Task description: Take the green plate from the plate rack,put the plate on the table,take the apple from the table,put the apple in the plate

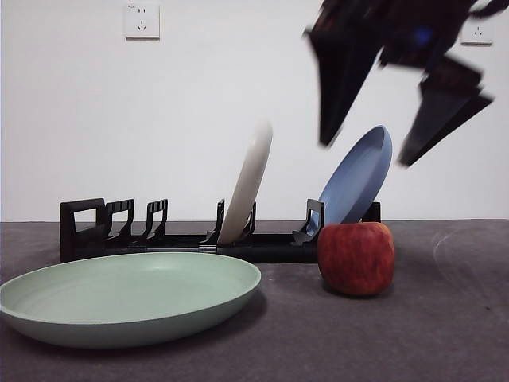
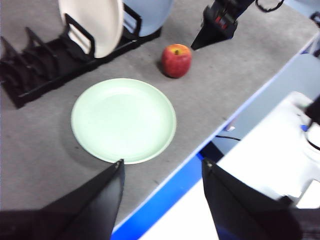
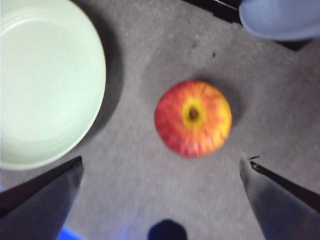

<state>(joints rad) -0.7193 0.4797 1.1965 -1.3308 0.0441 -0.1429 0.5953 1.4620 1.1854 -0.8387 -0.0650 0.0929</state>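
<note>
On the dark grey worktop (image 1: 445,334) the green plate (image 1: 131,296) was seen lying flat, close to the front edge and clear of the plate rack (image 1: 183,235), which ran behind it. Two plates were held upright in the rack's slots: a cream-white plate (image 1: 248,181) near the middle and a blue plate (image 1: 358,175) at the end nearer the apple, both leaning. The apple (image 1: 355,257) was found standing on the worktop just beside the green plate, apart from its rim, and just in front of the rack's end below the blue plate. The right tool (image 1: 398,147) was shown above the apple, blurred in the front view, with its two black jaws spread wide and nothing held between them; in the right wrist view the apple (image 3: 193,118) was framed between those jaws, stem hollow upward, with the green plate (image 3: 45,80) off to one side. The left tool (image 2: 162,170) was held high over the worktop's near edge, jaws partly open and empty, and from its wrist view the green plate (image 2: 123,120), the apple (image 2: 176,60) and the rack (image 2: 45,65) were all seen beyond it. Two wall sockets (image 1: 141,20) were visible on the white wall behind.
</note>
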